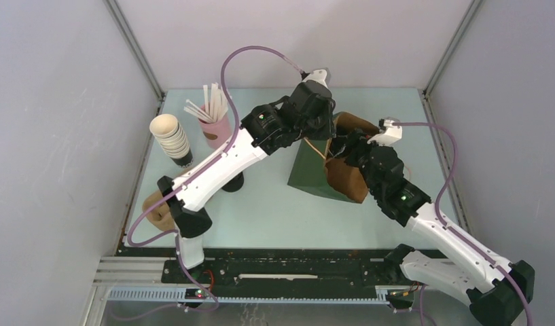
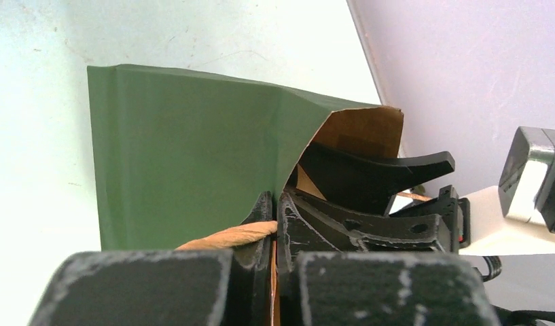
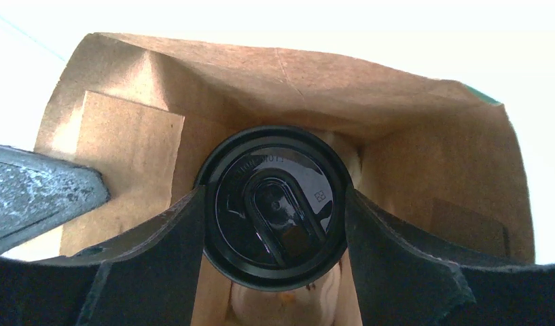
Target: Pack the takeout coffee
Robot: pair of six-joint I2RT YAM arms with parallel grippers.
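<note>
Table [image 1: 274, 210]: pale green, walled on three sides; it carries everything here.
Paper bag [image 1: 308, 173]: dark green outside, brown inside, right of the table's middle, its open mouth turned toward my right arm.
Left arm [image 1: 220, 166]: I reach it from the near left corner across to the far side of the bag.
Right arm [image 1: 431, 217]: I bend it in from the near right, with the wrist at the bag's mouth.
Stack of lidless cups [image 1: 171, 139]: dark outside, cream inside, standing far left, well apart from the bag.
Pink cup of stirrers [image 1: 217, 129]: just beside that stack, on its right.
Left claw [image 2: 276, 207]: narrow, pinched on the bag's rim where the brown handle cord runs, the paper caught between my fingers.
Right claw [image 3: 276, 221]: inside the bag's mouth, its two fingers pressed against opposite sides of the black lid, gripping the takeout coffee.
Takeout coffee [image 3: 274, 193]: black-lidded cup held in my right claw, inside the brown walls of the bag; whether it touches the bag's bottom I cannot tell.
</note>
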